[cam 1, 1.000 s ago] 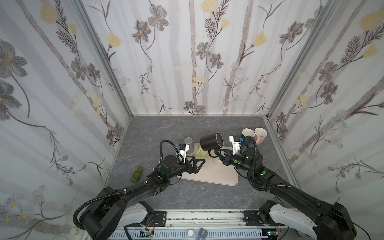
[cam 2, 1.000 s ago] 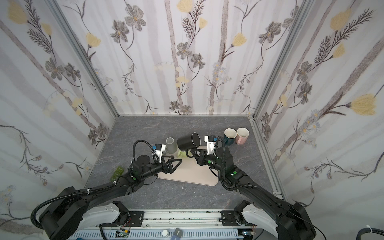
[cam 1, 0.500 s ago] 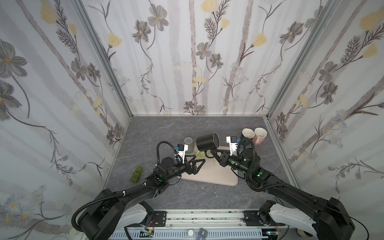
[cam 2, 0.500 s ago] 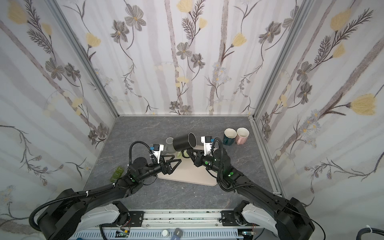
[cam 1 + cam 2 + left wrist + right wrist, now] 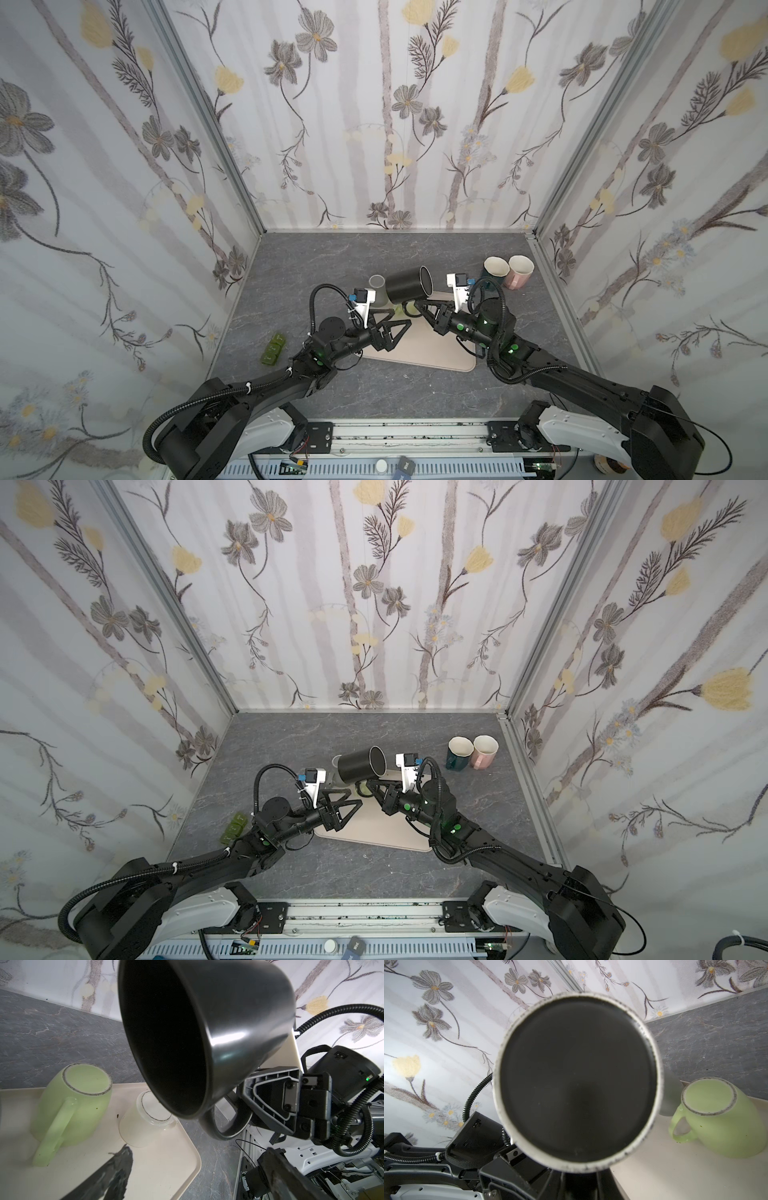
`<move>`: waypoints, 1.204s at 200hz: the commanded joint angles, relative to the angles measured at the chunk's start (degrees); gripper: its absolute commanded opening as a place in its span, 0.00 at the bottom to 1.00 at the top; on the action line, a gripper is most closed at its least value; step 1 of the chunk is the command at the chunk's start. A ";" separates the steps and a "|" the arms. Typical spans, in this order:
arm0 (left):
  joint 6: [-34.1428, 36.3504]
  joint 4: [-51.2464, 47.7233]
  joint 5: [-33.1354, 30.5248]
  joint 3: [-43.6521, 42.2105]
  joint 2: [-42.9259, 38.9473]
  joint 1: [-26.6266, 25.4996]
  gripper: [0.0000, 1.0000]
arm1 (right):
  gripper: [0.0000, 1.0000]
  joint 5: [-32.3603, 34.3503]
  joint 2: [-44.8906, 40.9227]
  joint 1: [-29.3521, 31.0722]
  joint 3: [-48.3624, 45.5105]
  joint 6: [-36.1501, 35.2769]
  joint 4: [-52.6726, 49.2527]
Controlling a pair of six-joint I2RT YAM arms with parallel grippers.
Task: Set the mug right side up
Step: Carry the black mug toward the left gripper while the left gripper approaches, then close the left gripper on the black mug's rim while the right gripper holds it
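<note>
black mug [image 5: 409, 284]: off the surface, in the air over the far edge of the tray; lying on its side, base to the left and mouth to the right in both top views [image 5: 360, 764]
mug handle [image 5: 224, 1124]: on the underside of the mug, pinched by the right claw
right claw [image 5: 420, 308]: nearly closed, clamped on the handle; the left wrist view shows its fingers [image 5: 274, 1103] against the handle loop
left claw [image 5: 401, 318]: spread fully wide, nothing in it; low over the tray just beside and below the mug, no contact seen
mug base [image 5: 577, 1080]: fills the right wrist view, dark disc with a pale unglazed ring
tray [image 5: 436, 353]: beige, flat on the grey surface [image 5: 332, 257], between the 2 arms
green mug [image 5: 72, 1101]: upside down on the tray, handle toward the left wrist camera
white cup [image 5: 145, 1122]: upside down on the tray, just beside the green mug
grey cup [image 5: 377, 283]: behind the black mug, partly hidden
teal mug [image 5: 494, 270] and pink mug [image 5: 519, 270]: 2 upright, touching, near the right wall
green block [image 5: 272, 351]: on the surface at the left, well apart from the tray
</note>
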 commanded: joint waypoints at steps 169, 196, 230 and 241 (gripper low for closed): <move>2.03 5.46 -0.17 -1.47 -2.14 0.05 0.67 | 0.00 -3.26 7.53 3.12 -1.32 4.16 20.81; 2.02 6.16 -1.55 -1.14 -1.82 0.00 0.64 | 0.00 -4.26 8.90 3.21 -1.93 4.96 23.38; 1.55 7.27 -2.23 0.54 0.45 0.02 0.62 | 0.00 -4.82 9.84 3.30 -2.20 5.45 25.69; 1.19 8.29 -3.11 0.77 1.44 0.02 0.61 | 0.00 -4.83 9.85 3.30 -2.35 5.42 26.03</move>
